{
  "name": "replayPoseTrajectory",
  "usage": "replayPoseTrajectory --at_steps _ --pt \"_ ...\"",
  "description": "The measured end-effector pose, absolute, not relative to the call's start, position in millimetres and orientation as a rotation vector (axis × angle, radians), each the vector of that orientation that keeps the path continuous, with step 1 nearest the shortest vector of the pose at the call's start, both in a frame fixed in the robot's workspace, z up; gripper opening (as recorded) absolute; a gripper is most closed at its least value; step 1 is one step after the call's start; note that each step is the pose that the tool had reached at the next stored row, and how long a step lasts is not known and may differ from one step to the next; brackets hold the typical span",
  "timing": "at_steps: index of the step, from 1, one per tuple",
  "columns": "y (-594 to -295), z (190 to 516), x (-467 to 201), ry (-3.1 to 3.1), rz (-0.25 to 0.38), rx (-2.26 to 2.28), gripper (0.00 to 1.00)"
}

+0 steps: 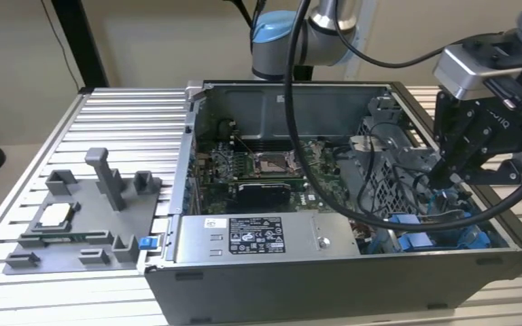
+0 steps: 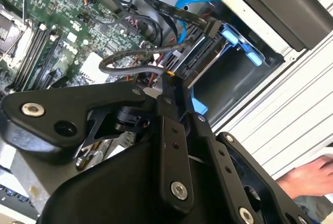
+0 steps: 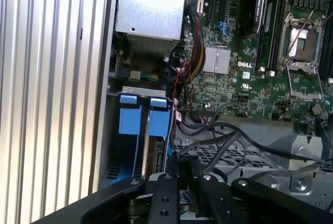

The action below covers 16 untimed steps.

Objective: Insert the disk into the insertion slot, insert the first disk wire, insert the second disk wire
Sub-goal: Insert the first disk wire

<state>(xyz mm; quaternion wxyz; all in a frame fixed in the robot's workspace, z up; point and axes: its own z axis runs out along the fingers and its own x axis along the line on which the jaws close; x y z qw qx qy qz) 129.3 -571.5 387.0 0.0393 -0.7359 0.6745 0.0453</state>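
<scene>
Blue-framed disk (image 1: 413,239) seated in bay, lower right of exterior view: likely rigid, dense, shock-sensitive; grasp by frame edges. End effector (image 1: 440,182) near it, pressed together.

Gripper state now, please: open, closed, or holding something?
Gripper: closed, at the end of a grey wire; whether it grips it cannot be told.

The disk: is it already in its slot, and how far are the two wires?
Looks done: the disk, in its blue frame, sits in the bay. In hand: the gripper is at the bay, its tip by a grey wire. Left: whether any wire is plugged in is unclear, so both may remain.
</scene>
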Motion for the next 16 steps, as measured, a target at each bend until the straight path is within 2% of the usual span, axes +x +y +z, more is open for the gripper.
replayPoseTrajectory --at_steps 12,16 --pt "-572.5 386.8 130.9 2.068 0.140 -2.256 0.00" --pt "-572.5 386.2 131.1 2.080 0.121 -2.269 0.00"
